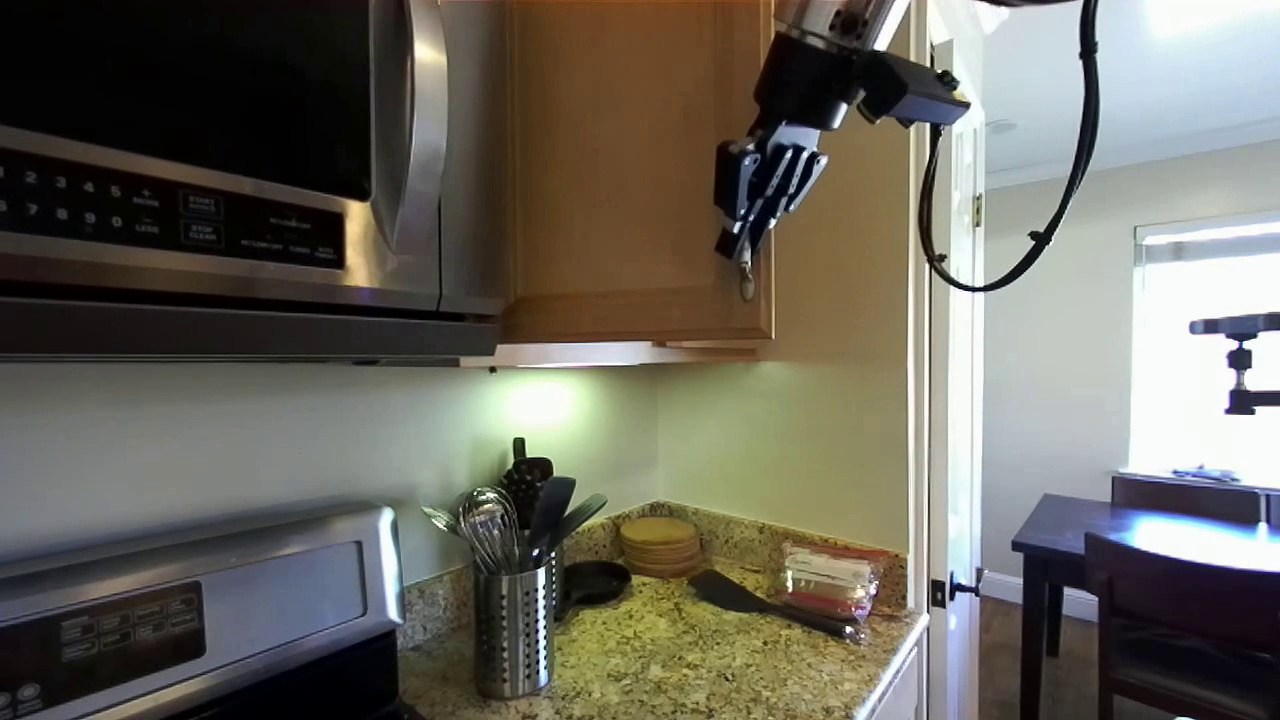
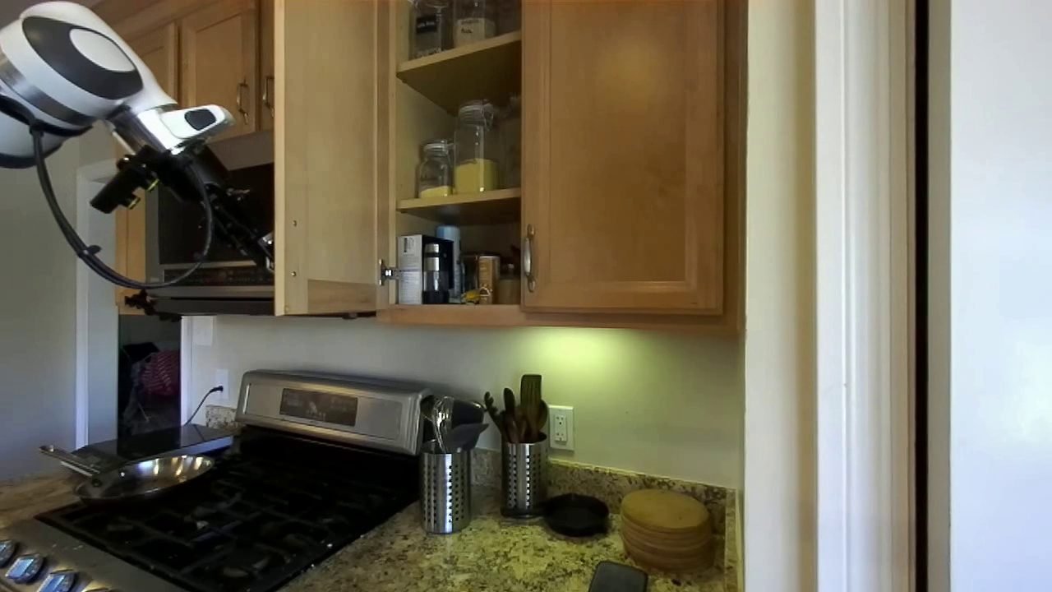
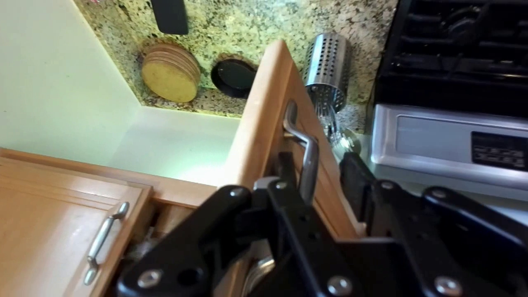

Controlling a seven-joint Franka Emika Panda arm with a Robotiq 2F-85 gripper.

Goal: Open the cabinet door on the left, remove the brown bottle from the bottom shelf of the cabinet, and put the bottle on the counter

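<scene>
The black two-fingered claw [image 3: 317, 165] has its jaws parted on either side of the long silver-grey metal bar handle [image 3: 310, 168], which it does not clamp; a gap shows along one finger, while the other lies close beside the bar, and whether it touches cannot be told. The light honey-wood panelled cabinet door [image 2: 333, 156] stands swung wide from the honey-wood wall cabinet [image 2: 385, 164]; the matching panelled door [image 2: 629, 156] beside the opening is closed. Small brown cylindrical containers [image 2: 488, 278] stand, partly hidden, on the wooden bottom shelf [image 2: 452, 311]; whether one is the brown bottle cannot be told at this size. Clear glass jars [image 2: 475, 152] with yellow contents stand on the shelf above [image 2: 460, 205]. On the speckled beige-brown granite countertop [image 2: 493, 563] below, two upright perforated steel utensil holders [image 2: 446, 497] stand near a stack of round tan discs [image 2: 666, 530].
</scene>
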